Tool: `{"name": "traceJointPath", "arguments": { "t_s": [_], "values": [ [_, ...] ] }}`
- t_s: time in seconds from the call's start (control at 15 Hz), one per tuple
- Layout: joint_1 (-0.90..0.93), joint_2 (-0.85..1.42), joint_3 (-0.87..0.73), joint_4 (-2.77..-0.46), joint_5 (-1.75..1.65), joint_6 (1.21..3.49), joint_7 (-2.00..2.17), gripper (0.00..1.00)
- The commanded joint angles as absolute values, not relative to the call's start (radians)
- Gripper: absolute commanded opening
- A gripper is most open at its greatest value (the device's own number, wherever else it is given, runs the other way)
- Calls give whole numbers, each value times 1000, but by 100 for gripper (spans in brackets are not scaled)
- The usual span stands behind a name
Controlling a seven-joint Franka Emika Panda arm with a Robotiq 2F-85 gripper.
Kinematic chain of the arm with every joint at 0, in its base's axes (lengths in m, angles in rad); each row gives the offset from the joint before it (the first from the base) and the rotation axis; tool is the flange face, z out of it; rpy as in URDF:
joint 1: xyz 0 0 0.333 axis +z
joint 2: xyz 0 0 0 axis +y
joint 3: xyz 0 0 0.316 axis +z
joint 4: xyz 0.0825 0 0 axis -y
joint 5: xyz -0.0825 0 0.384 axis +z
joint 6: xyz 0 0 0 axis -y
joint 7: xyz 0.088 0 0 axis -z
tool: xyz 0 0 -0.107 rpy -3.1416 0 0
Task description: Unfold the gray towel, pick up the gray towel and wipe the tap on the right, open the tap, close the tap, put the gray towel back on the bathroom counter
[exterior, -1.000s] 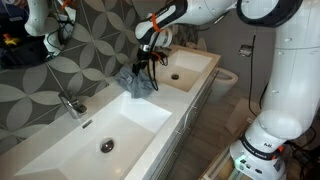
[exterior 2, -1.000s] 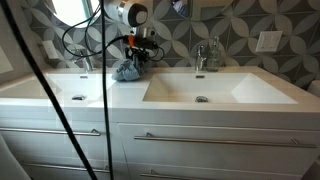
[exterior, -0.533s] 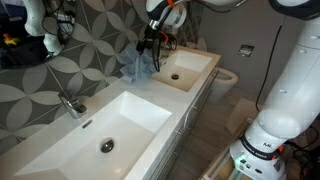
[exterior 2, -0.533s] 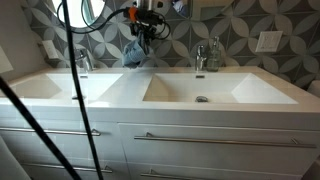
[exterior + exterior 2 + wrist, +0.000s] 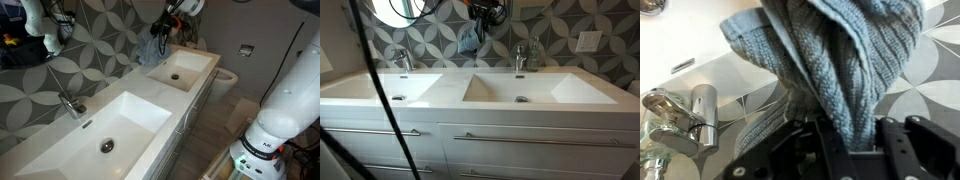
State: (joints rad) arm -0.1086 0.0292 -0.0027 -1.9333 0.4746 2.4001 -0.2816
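The claw (image 5: 478, 18) is clenched on the gray knitted cloth towel (image 5: 470, 40). The towel hangs bunched in the air above the white double-basin worktop (image 5: 450, 97), apart from the chrome lever tap (image 5: 520, 56).

In an exterior view I count one counter (image 5: 450, 98) with two of each fixture: one basin (image 5: 395, 90) at lower left of the frame, another basin (image 5: 555, 90) right of centre, a tap (image 5: 402, 60) behind the first, a second tap (image 5: 521, 55) behind the other. One gray towel (image 5: 469, 40), one gripper (image 5: 480, 18), one metal paper holder, one toilet (image 5: 226, 85).
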Motion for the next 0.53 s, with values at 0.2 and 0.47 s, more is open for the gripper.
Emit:
{"name": "traceJointPath", "arguments": {
  "t_s": [0.2, 0.47],
  "values": [
    [-97, 93, -29, -1871, 460, 2419, -192, 5],
    [-117, 160, -56, -1789, 482, 2465, -80, 5]
  ]
}}
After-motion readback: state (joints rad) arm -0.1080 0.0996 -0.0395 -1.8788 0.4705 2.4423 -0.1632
